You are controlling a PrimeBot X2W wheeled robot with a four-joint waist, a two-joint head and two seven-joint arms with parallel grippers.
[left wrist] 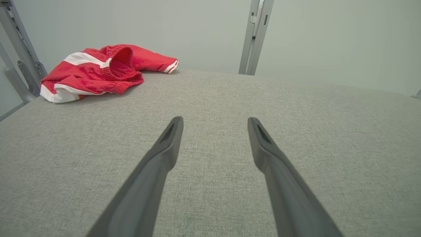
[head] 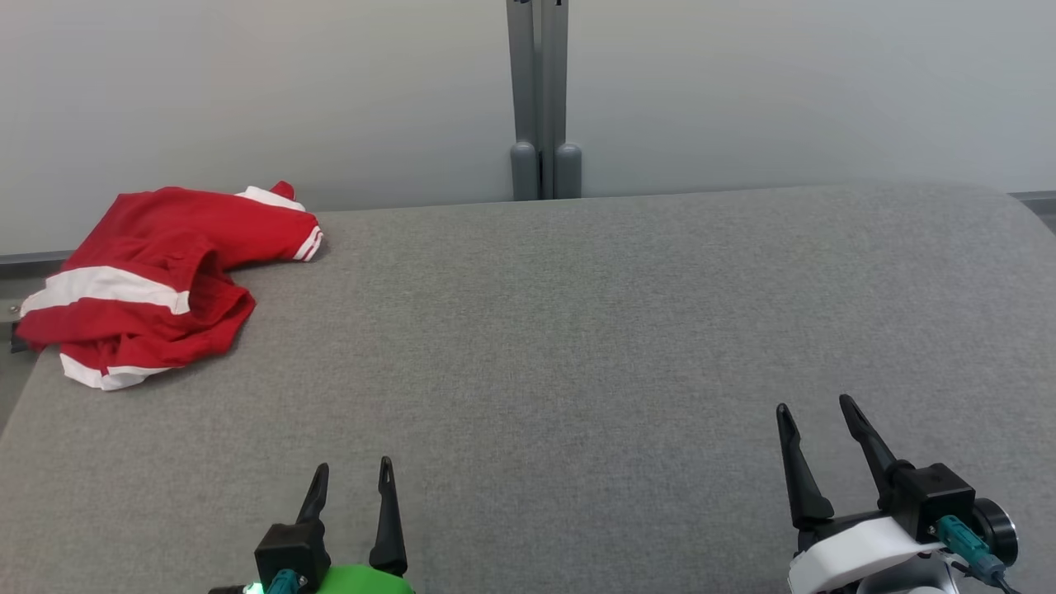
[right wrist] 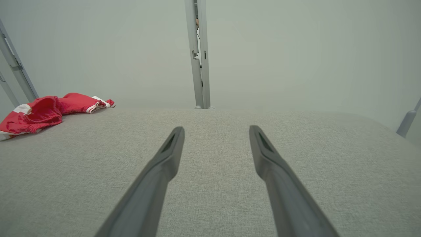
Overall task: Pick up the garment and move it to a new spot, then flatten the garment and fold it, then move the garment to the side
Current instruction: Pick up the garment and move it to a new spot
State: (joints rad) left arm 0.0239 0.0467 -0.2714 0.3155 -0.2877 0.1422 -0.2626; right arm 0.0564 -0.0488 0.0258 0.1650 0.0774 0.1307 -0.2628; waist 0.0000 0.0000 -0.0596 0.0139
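Left gripper (head: 353, 464) lower left, my right gripper (head: 815, 404) lower right, both spread wide, gripping nothing, crumpled red garment (head: 157, 272) upper left, at gray surface's (head: 577, 330) far-left edge, well apart from both.

A wide surface covered in grey woven fabric (head: 577, 330) runs back to a plain, pale grey-white wall (head: 247, 99). At mid-wall a pair of upright grey metal posts (head: 540, 99) with rounded feet stands just behind the far edge. Slanted grey metal struts (left wrist: 19, 62) lean at the left corner. The light is soft and even.
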